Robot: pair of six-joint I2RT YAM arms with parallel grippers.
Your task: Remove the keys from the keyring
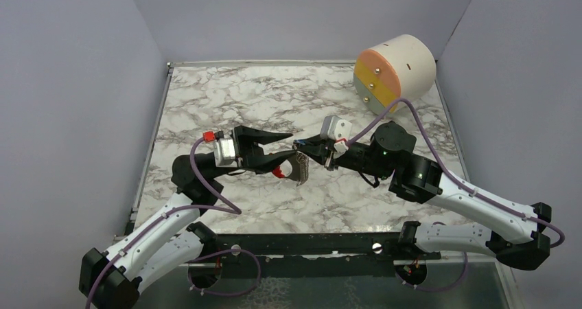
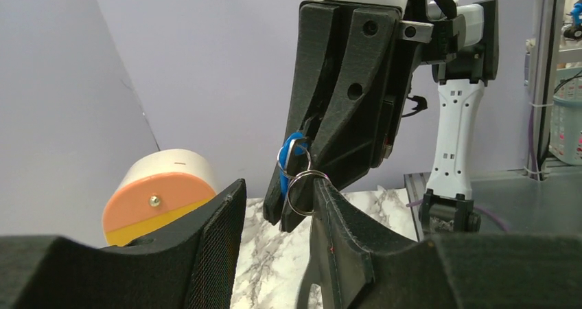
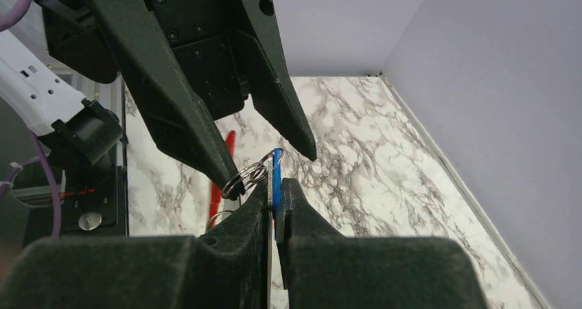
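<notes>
My right gripper (image 1: 303,148) is shut on the small blue key (image 3: 276,175), held edge-on between its pads; the key also shows in the left wrist view (image 2: 291,159). Silvery split rings (image 3: 248,177) link the key to the tip of one finger of my left gripper (image 1: 291,146), which is open, and the ring (image 2: 306,192) is hooked over that fingertip (image 2: 322,185). The grey ridged keyring band (image 1: 300,168) with its red part (image 1: 278,173) hangs just below where the grippers meet, above the table. The red part shows in the right wrist view (image 3: 221,168).
A big cream cylinder (image 1: 401,69) with an orange and yellow face lies at the back right; it also shows in the left wrist view (image 2: 161,192). Marble tabletop (image 1: 226,103) with lilac walls on three sides. A black rail (image 1: 309,244) runs along the near edge.
</notes>
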